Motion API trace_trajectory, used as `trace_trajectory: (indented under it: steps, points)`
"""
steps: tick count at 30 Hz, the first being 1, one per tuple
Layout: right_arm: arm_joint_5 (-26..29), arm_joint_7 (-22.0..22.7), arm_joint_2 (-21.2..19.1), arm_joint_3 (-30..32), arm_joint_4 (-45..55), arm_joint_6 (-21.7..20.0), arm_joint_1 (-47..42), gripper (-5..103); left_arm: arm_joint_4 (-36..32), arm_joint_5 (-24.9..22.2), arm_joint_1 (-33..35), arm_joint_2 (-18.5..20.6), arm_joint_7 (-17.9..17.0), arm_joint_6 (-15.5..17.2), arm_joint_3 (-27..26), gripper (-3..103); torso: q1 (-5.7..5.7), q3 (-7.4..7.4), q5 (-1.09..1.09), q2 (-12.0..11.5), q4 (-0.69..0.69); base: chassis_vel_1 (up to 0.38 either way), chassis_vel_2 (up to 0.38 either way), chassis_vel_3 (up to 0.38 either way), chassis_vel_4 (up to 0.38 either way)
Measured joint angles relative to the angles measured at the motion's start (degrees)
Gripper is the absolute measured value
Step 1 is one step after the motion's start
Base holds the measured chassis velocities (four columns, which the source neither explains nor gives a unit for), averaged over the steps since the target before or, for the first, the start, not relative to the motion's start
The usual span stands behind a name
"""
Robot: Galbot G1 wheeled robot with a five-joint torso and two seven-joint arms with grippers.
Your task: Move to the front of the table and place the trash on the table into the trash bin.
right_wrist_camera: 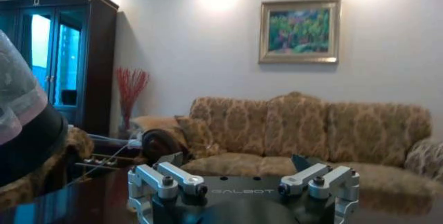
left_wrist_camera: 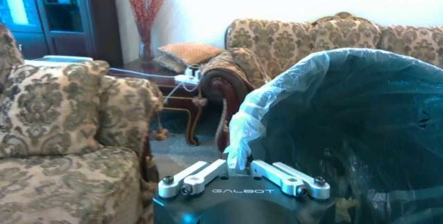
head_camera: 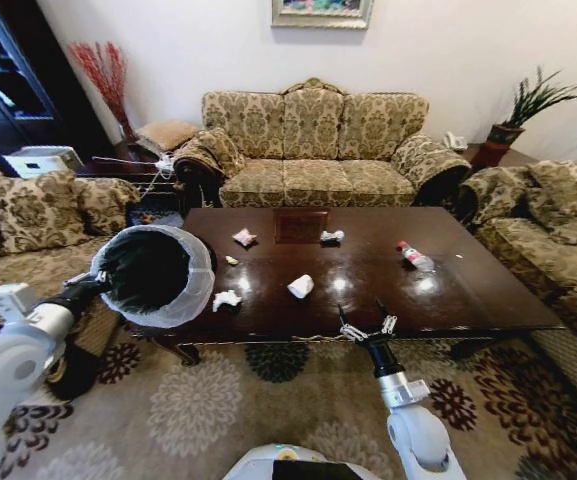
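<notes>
Trash is lying untouched on the desk (head_camera: 468,290): tissues (head_camera: 301,286), scraps, bottle (head_camera: 415,257) at centre right. Left gripper (left_wrist_camera: 239,169) is clamping the bin (head_camera: 154,274) rim, tilting it at the left; its contents are unclear. Right gripper (head_camera: 366,323), fingers apart, is hovering at the desk's lower edge.

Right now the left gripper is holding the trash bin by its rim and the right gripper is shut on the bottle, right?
Not quite. The head view shows the right gripper open and empty at the table's near edge; the bottle lies apart on it. The left gripper does hold the trash bin.
</notes>
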Motion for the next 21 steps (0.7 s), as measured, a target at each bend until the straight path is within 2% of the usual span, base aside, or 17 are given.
trace_trajectory:
  steps: [1, 3, 5, 7, 9, 12, 15, 17, 18, 21]
  points:
    - [1.19, 0.97, -0.47, -1.32, -0.40, -0.80, 0.59, 100, -0.13, 0.01, 0.08, -0.06, -0.13, -0.29, -0.02, 0, 0.01, 0.00, -0.07, 0.00, -0.01, 0.310, 0.296, -0.300, -0.297]
    - [1.77, 2.71, -0.76, -2.91, -0.91, -1.64, 1.38, 100, -0.14, 0.12, 0.28, 0.00, -0.31, -1.21, 0.00, 0, 0.00, 0.00, -0.06, 0.00, -0.01, 0.243, 0.296, -0.279, -0.292]
    - [2.48, 6.47, -0.81, -6.75, -1.88, -3.63, 3.30, 100, 0.09, 1.22, 1.35, 0.66, -0.55, -3.09, -0.24, 0, -0.01, -0.01, 0.08, 0.00, -0.01, 0.241, 0.254, -0.239, -0.256]
    - [3.12, 9.20, -0.62, -10.75, -2.39, -7.04, 5.08, 100, 0.48, 1.81, 2.31, 1.30, 0.08, -3.42, -0.85, 0, 0.00, 0.00, -0.05, 0.00, 0.01, 0.171, 0.114, -0.139, -0.117]
    - [3.34, 9.71, -0.61, -11.86, -2.61, -8.09, 5.64, 100, 0.54, 1.89, 2.43, 1.44, 0.16, -3.42, -0.91, 0, 0.00, 0.00, -0.05, 0.00, 0.01, 0.130, 0.076, -0.078, -0.117]
    - [4.91, 10.33, -1.84, -17.83, -6.16, -14.58, 10.90, 100, -0.13, 2.09, 2.67, 1.80, 0.28, -2.91, -1.01, 0, -0.02, -0.01, 0.03, 0.01, 0.02, 0.029, 0.006, 0.002, -0.011]
    - [5.74, 10.43, -2.77, -20.30, -10.53, -16.93, 15.95, 100, -0.67, 2.05, 2.60, 1.75, 0.58, -2.63, -0.62, 0, 0.00, 0.00, 0.10, 0.00, -0.03, -0.037, -0.034, 0.012, 0.014]
    - [5.97, 10.66, -2.90, -20.91, -11.76, -17.46, 17.28, 100, -0.69, 2.04, 2.59, 1.70, 0.58, -2.59, -0.54, 0, 0.00, 0.01, 0.08, 0.00, -0.06, -0.058, -0.064, 0.009, 0.007]
    - [6.90, 11.60, -2.92, -22.71, -14.81, -18.89, 21.11, 100, -0.65, 2.04, 2.64, 1.52, 0.63, -2.51, -0.30, 0, 0.02, 0.01, 0.04, 0.00, -0.07, -0.069, -0.040, 0.004, -0.027]
    - [7.91, 12.49, -2.28, -24.59, -17.99, -19.50, 24.47, 100, -0.44, 2.13, 2.77, 1.33, 0.65, -2.50, -0.10, 0, 0.04, 0.02, 0.02, 0.00, -0.03, -0.046, -0.027, -0.005, -0.008]
